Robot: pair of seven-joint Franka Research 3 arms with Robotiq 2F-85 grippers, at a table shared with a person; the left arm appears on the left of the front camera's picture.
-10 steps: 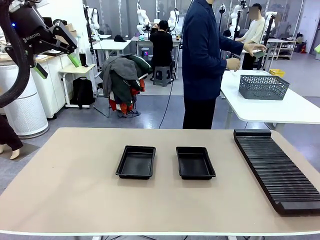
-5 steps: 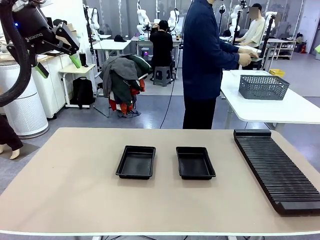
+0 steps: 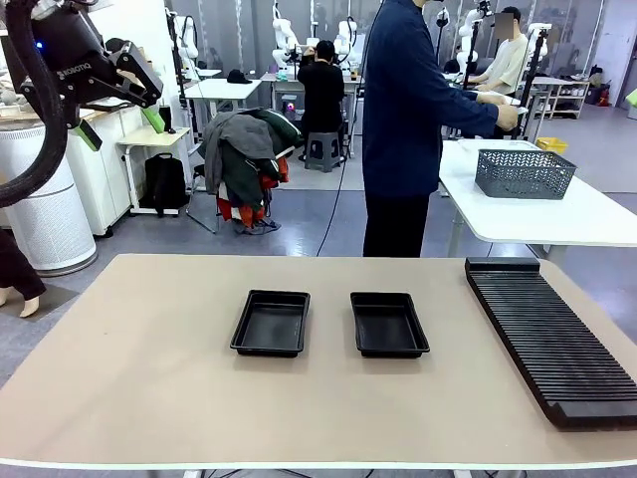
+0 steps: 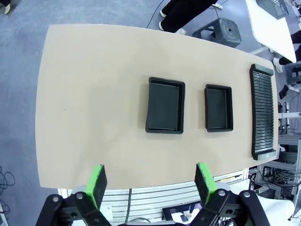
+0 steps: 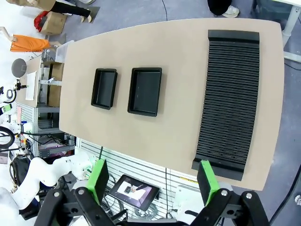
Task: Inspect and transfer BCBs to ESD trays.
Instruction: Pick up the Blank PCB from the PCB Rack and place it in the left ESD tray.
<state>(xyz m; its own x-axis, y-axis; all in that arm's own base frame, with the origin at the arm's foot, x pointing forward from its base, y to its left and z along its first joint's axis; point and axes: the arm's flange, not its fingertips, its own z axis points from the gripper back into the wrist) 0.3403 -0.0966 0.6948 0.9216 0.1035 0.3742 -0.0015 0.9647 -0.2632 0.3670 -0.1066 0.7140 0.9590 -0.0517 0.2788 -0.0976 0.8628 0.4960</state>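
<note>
Two empty black ESD trays lie side by side mid-table, the left tray and the right tray. The BCBs are out of view. My left gripper hangs open high above the table's left end, with nothing between its green pads. High over the table, my right gripper also stands open and holds nothing. A person in dark blue stands beyond the far edge, turned to a white table, with a hand reaching over it.
A long black ribbed rack takes up the table's right side. A grey mesh basket sits on the white table behind. The beige tabletop is bare on the left and in front of the trays.
The person's hand has reached farther right over the white table. My left gripper has barely moved. The trays have not moved.
</note>
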